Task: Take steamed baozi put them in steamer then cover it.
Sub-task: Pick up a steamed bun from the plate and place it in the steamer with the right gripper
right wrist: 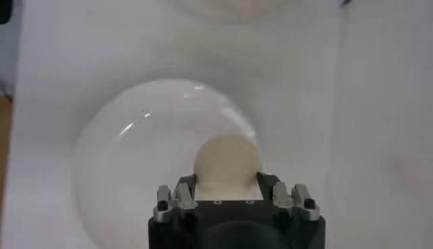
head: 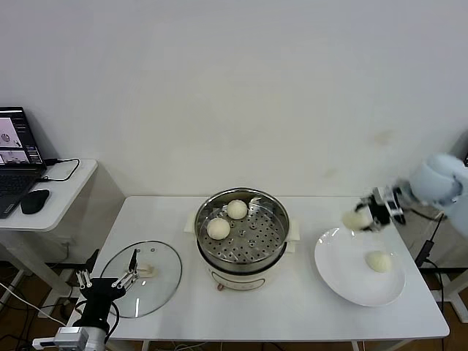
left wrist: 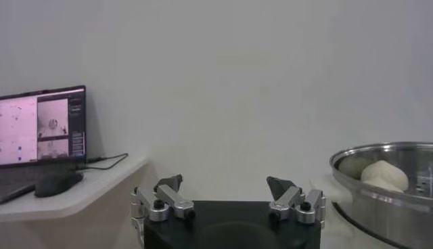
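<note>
— Two baozi (head: pixel 227 219) sit on the perforated tray inside the steamer (head: pixel 276 213), at its left and rear. Where are the others?
— One lies on the white plate (head: pixel 338 272) at the tabletop's (head: pixel 278 311) right end; the right pincer (head: pixel 363 217) pinches another above the plate's far rim.
— And the cover (head: pixel 160 291)?
— Flat on the tabletop, left of the steamer. The left pincer (head: pixel 110 279) hangs by its near edge, fingers spread.
</note>
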Robot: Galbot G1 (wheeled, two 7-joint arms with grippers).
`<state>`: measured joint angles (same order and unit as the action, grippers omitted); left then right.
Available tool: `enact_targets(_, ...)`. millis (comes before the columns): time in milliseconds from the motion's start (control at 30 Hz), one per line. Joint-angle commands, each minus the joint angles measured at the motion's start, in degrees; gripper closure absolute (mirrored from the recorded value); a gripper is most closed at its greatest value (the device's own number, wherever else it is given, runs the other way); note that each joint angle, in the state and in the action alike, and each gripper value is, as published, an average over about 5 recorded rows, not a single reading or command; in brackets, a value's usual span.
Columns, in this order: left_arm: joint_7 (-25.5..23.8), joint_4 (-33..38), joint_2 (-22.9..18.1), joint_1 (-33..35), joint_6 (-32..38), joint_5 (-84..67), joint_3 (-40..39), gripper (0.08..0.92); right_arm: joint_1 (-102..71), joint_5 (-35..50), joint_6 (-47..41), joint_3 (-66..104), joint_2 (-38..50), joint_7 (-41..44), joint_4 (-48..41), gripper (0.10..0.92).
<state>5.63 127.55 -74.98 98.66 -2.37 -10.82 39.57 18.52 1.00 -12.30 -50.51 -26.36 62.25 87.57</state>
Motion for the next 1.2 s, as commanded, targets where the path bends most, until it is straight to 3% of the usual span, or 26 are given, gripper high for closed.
enact_targets(33, 0.0, 0.3, -0.2, 0.1, 0.0, 0.1, 0.0, 0.177, 25.2, 11.6, -0.5, -15.8, -13.1, -2.6, 3.1, 0.440)
enact_targets(167, 0.1, 0.5, -0.7, 0.1, 0.0, 0.2, 0.1, 0.177, 24.2, 15.7, -0.3, -18.2, -19.3, -5.2, 6.3, 0.440)
enact_targets(333, 0.1, 0.9, -1.2, 0.2, 0.0, 0.2, 0.6, 0.177, 19.3, 14.9, 2.8, -21.0, -23.6, -7.6, 8.6, 0.440)
enact_targets(833, 0.1, 1.5, -1.9, 0.7, 0.1, -0.2, 2.5, 0.177, 10.7, -4.5, 21.0, -24.8, -30.7, -8.7, 4.2, 0.431)
enact_targets(1200, 0.2, 1.4, -2.2, 0.9, 0.2, -0.3, 2.9, 0.177, 6.6, -15.9, 27.5, -23.4, -33.9, -9.6, -1.4, 0.431)
